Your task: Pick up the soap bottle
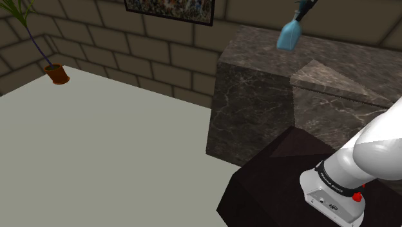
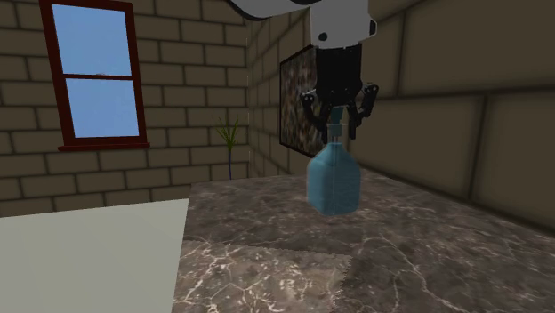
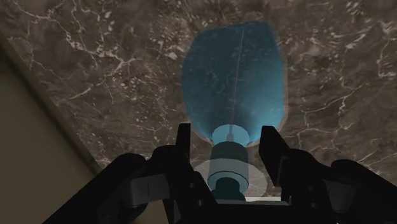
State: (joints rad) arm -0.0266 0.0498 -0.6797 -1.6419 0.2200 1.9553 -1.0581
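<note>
A translucent blue soap bottle [image 2: 333,182] with a narrow neck hangs below my black gripper [image 2: 336,120], a little above the dark marble countertop [image 2: 418,258]. The fingers close in on the neck from both sides, and the bottle's body points away from the hand. In the wrist view the bottle [image 3: 232,83] stretches out beyond the gripper [image 3: 229,145], with marble behind it. In the shoulder view the bottle [image 1: 289,33] hangs tilted over the far part of the marble block [image 1: 258,109], under the gripper [image 1: 304,9] at the top edge.
A brick wall with a framed picture [image 2: 298,102] stands close behind the counter. A pale flat surface [image 1: 96,148] lies beside the marble block, with a potted plant [image 1: 57,72] at its far corner. The dark stand [image 1: 277,187] carries the arm's base.
</note>
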